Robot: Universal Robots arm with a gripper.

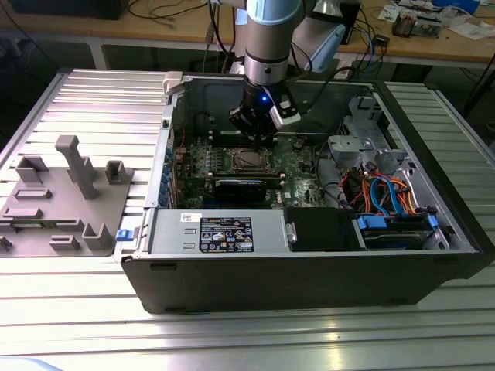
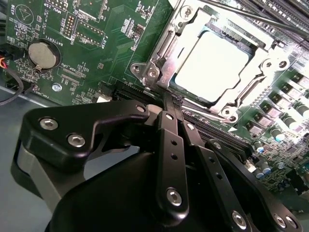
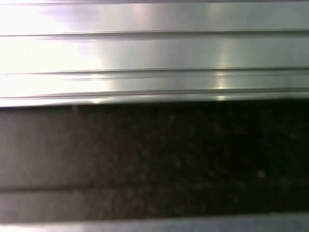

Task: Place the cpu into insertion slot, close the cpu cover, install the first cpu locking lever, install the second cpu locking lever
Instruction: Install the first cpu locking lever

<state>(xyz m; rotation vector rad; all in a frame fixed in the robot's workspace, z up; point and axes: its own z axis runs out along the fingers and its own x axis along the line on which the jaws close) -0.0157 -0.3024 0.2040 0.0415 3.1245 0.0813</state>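
Nearest your second wrist view is the black gripper [image 2: 175,104], linkage arms and screw heads filling the foreground. Its jaws are pressed together into one narrow tip, pinching nothing you can make out, and that tip sits right at the corner of the socket frame.

The cpu [image 2: 211,66] lies seated in the insertion slot [image 2: 247,47], its bright metal top showing through the window of the cpu cover [image 2: 189,24], which lies flat over it. A thin locking lever [image 2: 251,17] runs along the socket edge on the far side from the gripper; whether it is latched, you cannot tell.

A coin battery [image 2: 43,53] sits on the green motherboard [image 2: 116,34], at about 9 o'clock from the socket in that view.

In the exterior view the gripper [image 1: 260,137] hangs inside the open computer case [image 1: 309,278], just at 12 o'clock of the socket. The case rests on the ribbed metal surface [image 1: 93,100]; a grey fixture tray [image 1: 66,197] lies right beside it at the case's 9 o'clock.
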